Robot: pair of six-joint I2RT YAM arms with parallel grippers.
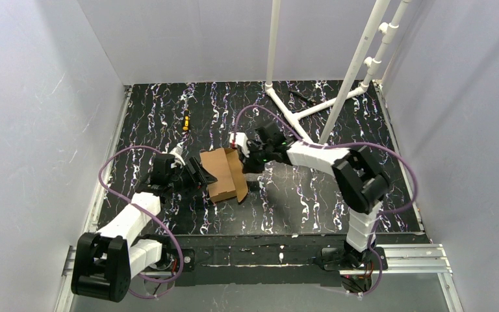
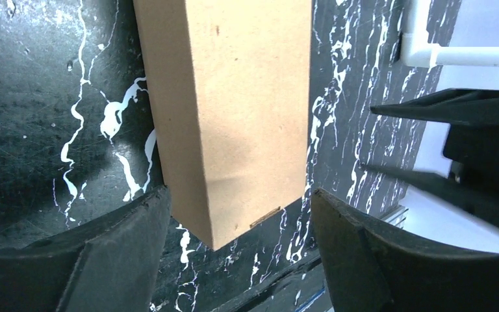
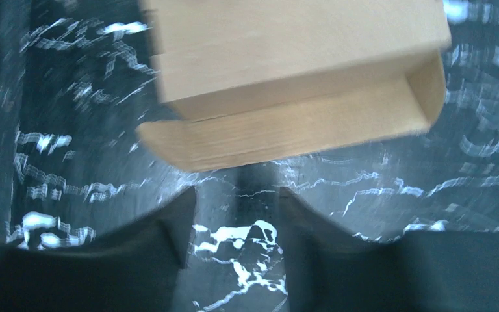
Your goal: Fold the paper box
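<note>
Your left arm reaches in from the near left, its gripper spread either side of the brown corrugated cardboard box, untouched, mid black marbled table. Your right arm bends in from the right, its gripper parted and empty, just beside the box.

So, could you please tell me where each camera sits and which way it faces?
Top external: high behind the bases, looking down on the table; left pincer and right pincer show.
Left wrist: on the left arm, facing the paper box; its open pincer frames it.
Right wrist: on the right arm, facing the box; its open pincer shows.
Shared: all see the box.
</note>
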